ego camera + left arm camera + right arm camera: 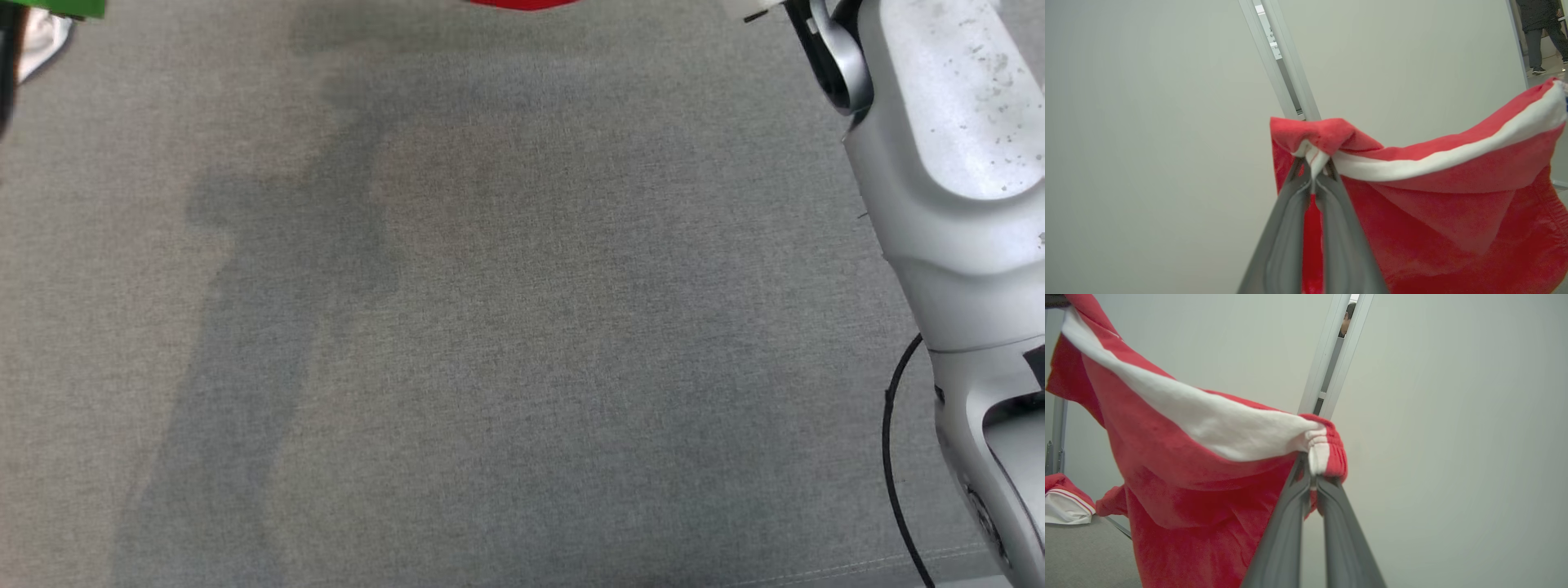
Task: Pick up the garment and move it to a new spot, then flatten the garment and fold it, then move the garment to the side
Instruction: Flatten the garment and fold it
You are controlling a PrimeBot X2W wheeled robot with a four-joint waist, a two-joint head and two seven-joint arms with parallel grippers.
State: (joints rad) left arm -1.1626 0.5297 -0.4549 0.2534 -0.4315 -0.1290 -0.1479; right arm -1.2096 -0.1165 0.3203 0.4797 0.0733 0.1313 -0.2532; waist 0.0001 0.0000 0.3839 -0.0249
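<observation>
Gripping a soft red garment (1453, 212) with a white stripe — left claw (1312, 173), right claw (1312, 473) — above the grey cloth surface (522, 327).

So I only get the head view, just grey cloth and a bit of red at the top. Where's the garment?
Observer: Held up. The left gripper is shut on one end of the garment, at its top edge.
Operator: And the other end?
Observer: The right gripper is shut on it, so the edge stretches between them.
Operator: Anything else red?
Observer: Yes, a second red-and-white cloth lies on the table, seen from the right wrist.
</observation>
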